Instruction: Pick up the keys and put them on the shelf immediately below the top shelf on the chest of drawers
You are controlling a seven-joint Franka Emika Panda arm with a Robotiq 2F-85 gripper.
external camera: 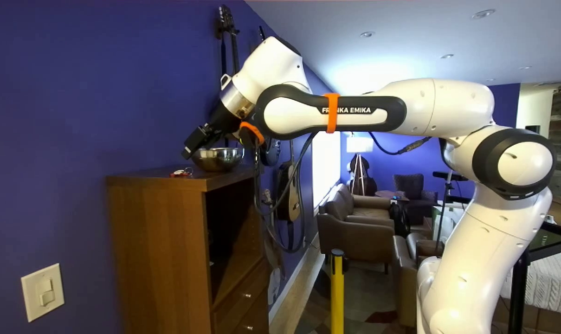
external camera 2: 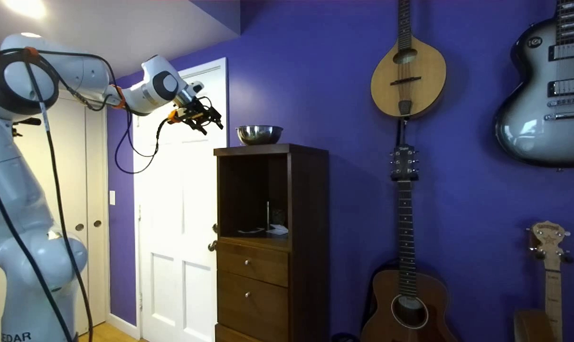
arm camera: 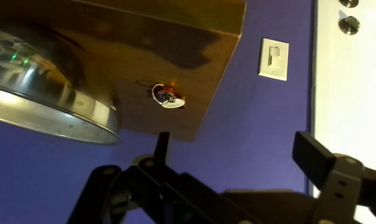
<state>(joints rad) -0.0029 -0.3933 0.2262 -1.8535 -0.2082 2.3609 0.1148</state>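
Hovering higher than the top shelf [arm camera: 203, 84] of a brown wooden chest of drawers [external camera 2: 310, 228], the robot's gripper [arm camera: 233, 140] has its jaws spread wide, with nothing between them. The keys [arm camera: 167, 96], a small ringed bunch with red and white on it, lie on the top shelf, near the side edge closest to the light switch [external camera: 42, 292]. A shiny metal bowl [external camera 2: 259, 136] sits beside them, farther from that edge. White papers [external camera 2: 278, 230] lie on the shelf [external camera 2: 253, 242] below.

Red-and-white keys [arm camera: 169, 99], brown chest of drawers [external camera: 162, 250]
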